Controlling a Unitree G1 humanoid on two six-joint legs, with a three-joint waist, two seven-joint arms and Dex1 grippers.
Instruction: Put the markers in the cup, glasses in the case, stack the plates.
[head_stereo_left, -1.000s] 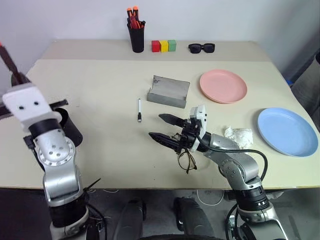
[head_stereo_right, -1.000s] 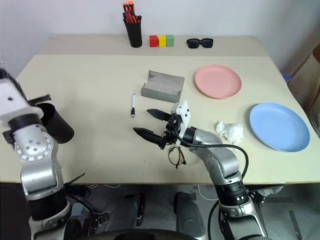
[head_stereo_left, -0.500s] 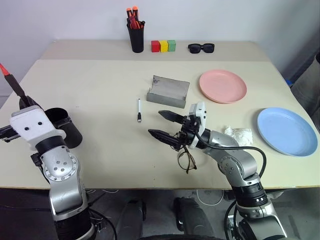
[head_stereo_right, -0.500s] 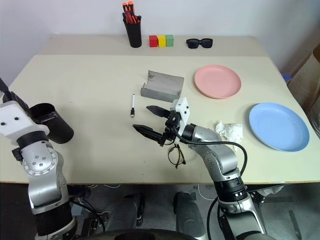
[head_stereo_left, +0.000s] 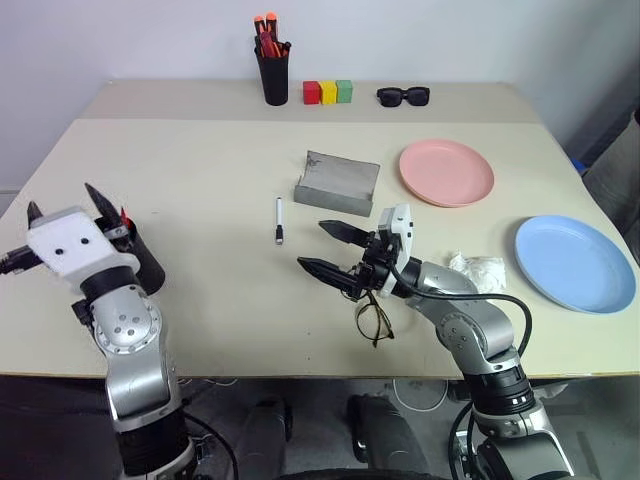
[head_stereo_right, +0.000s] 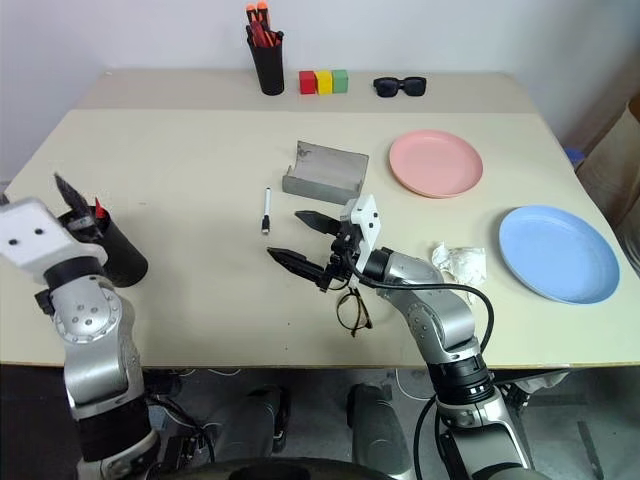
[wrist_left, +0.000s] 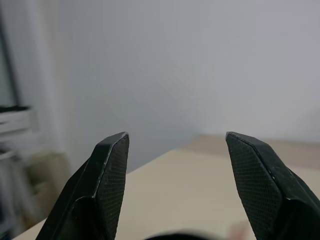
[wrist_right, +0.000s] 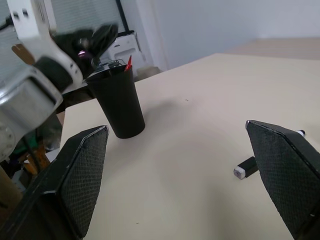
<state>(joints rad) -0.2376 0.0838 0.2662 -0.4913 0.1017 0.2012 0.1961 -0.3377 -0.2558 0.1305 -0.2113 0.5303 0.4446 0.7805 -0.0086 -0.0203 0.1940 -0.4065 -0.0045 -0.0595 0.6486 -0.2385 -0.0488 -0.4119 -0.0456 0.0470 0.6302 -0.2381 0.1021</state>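
Observation:
The black cup (head_stereo_right: 118, 256) stands at the table's left edge with the red marker's tip (head_stereo_right: 98, 208) sticking out of its mouth. My left gripper (head_stereo_left: 60, 197) hovers open just above the cup, holding nothing. The white marker (head_stereo_left: 279, 219) lies mid-table in front of the grey case (head_stereo_left: 336, 183), which stands open. My right gripper (head_stereo_left: 311, 246) is open above the table, just beyond the wire glasses (head_stereo_left: 373, 318) lying near the front edge. The pink plate (head_stereo_left: 446, 171) and the blue plate (head_stereo_left: 574, 262) lie apart on the right. The right wrist view shows the cup (wrist_right: 117, 107) too.
A black pen holder (head_stereo_left: 271, 70) with orange-capped pens, coloured blocks (head_stereo_left: 328, 92) and black sunglasses (head_stereo_left: 403, 96) line the far edge. A crumpled white tissue (head_stereo_left: 478, 270) lies between my right forearm and the blue plate.
My left gripper came down over the cup and opened, letting go of the red marker, which now stands in the cup. The right arm has stayed still.

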